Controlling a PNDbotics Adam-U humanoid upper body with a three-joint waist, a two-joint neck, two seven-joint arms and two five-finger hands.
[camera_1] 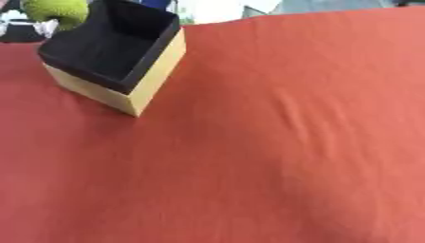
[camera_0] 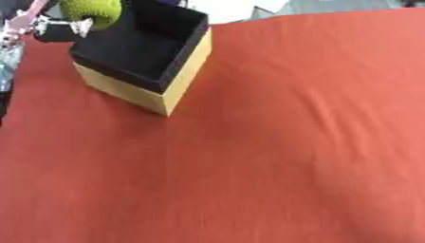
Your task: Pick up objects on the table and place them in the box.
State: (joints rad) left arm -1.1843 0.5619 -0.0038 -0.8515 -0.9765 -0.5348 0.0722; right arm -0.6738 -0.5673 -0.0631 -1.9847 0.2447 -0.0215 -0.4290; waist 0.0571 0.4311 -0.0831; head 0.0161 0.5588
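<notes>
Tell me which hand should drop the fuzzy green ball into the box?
The left hand. It shows at the upper left, right beside the yellow-green ball above the box's far left rim. The right hand is not in view.

Your box (camera_0: 149, 61) stands upright and open-topped, yellow outside and black inside, turned corner-on toward you. The fuzzy yellow-green object (camera_0: 91, 10) sits at the box's far-left corner, above its rim.

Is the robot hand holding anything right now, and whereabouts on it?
A fuzzy yellow-green ball over the black-lined box; the left robot hand shows beside it, the hold unclear.
</notes>
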